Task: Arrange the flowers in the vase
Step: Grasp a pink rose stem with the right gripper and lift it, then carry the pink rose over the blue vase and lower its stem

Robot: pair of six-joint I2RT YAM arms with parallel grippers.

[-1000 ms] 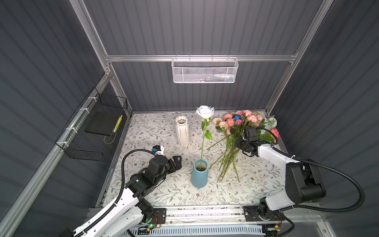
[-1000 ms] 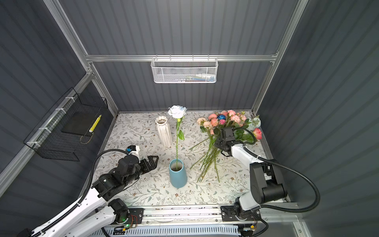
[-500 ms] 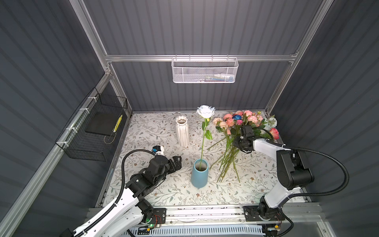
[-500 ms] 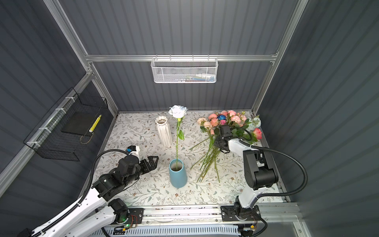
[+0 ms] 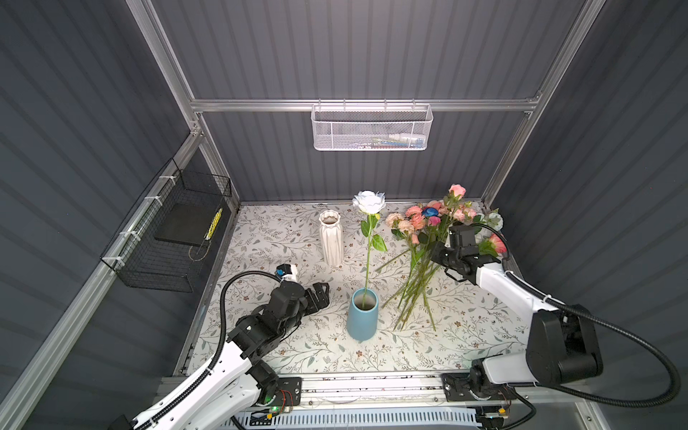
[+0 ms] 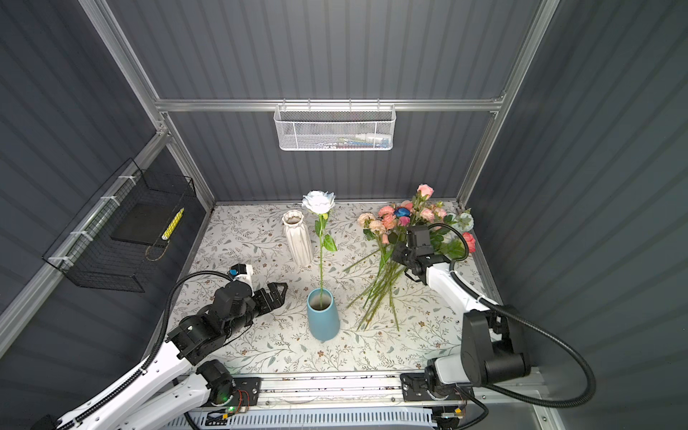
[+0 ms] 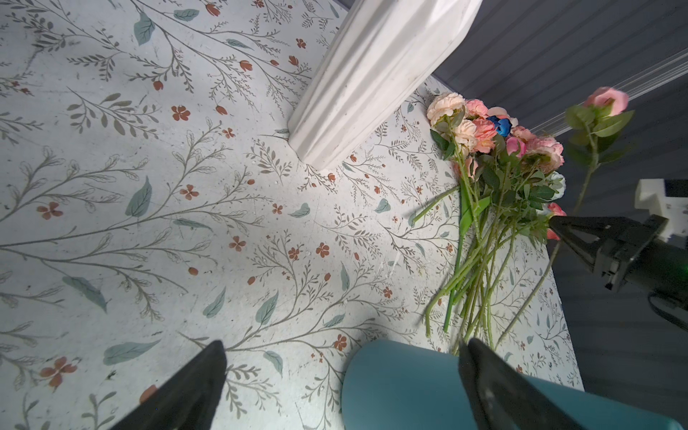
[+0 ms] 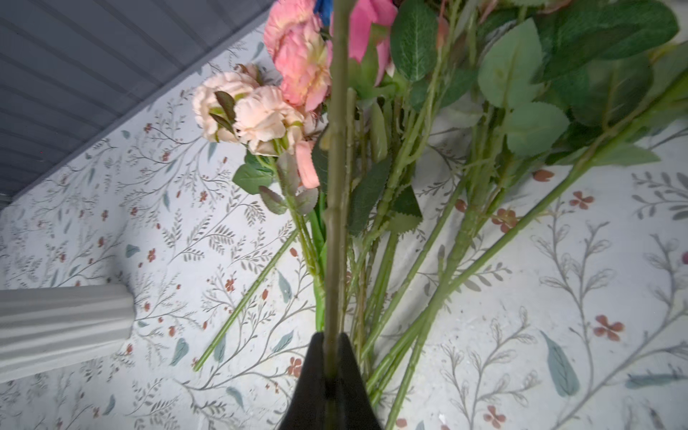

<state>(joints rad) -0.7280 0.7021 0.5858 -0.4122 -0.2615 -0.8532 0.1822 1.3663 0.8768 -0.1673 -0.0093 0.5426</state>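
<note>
Item: flowers [image 5: 419, 260], loose heap right of centre in both top views, stems fanned on tablecloth [image 5: 268, 238]
Placed: one white rose [image 5: 368, 201], upright in blue vase [image 5: 362, 316], centre
Held: right gripper [image 8: 331, 337] pinched tight on the stem of one pink rose [image 5: 457, 190]
Idle: left gripper [image 5: 322, 293] spread wide, empty, beside blue vase
Handling, judged: light; stems stiff and wiry; blooms soft; take bare stem below the leaves

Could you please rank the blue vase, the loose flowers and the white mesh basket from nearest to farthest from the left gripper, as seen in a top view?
1. blue vase, just right of the left gripper.
2. loose flowers, lying farther right.
3. white mesh basket, hanging high at the back.
</note>
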